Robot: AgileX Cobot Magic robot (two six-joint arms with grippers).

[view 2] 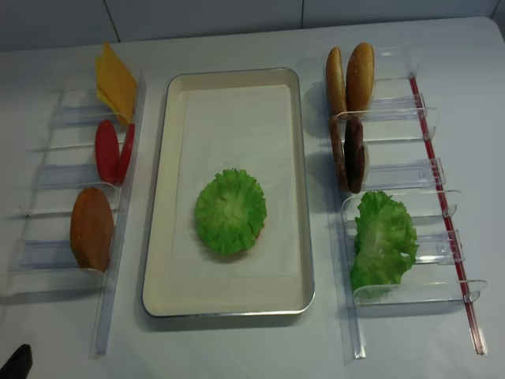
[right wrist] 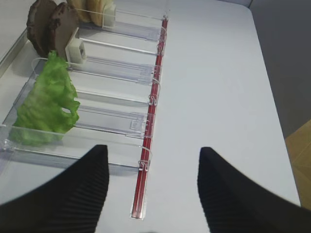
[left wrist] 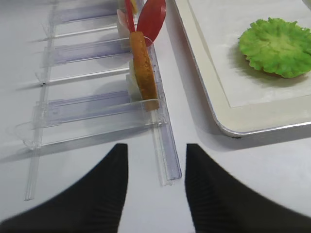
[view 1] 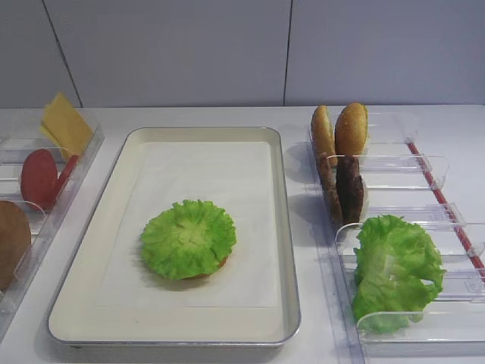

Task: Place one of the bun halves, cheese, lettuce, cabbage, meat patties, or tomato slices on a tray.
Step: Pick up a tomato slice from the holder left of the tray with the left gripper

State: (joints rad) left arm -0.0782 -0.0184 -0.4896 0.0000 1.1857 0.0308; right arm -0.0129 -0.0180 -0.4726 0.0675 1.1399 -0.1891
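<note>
A round of ruffled green lettuce lies on the paper liner of the cream tray, with a thin reddish edge showing beneath it. The left rack holds cheese, tomato slices and a bun half. In the right rack stand bun halves, meat patties and loose lettuce. My left gripper hangs open and empty over the table at the near end of the left rack. My right gripper is open and empty over the near end of the right rack.
Clear plastic racks flank the tray on both sides. A red strip runs along the right rack's outer edge. The white table edge and floor lie to the right. A grey wall stands behind.
</note>
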